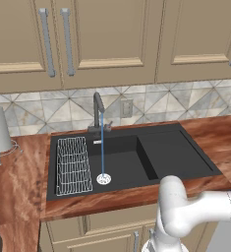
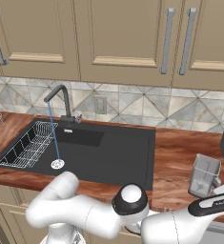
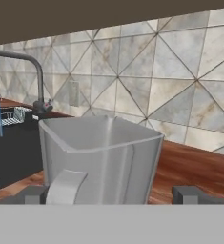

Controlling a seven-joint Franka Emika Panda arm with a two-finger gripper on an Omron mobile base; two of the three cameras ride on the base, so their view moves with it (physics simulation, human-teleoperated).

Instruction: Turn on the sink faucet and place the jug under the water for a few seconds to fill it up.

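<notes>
Wooden counter carries black sink, basin at left part, flat drainboard at right. Wire rack lies in basin at left side. Sink faucet stands behind basin, water runs — thin blue stream falls straight to round drain. Jug stands upright on counter right of sink, well apart from stream. Gripper is level with jug, fingers spread wide — one at each side of jug, whether they touch glass cannot tell. Handle faces camera.
</notes>
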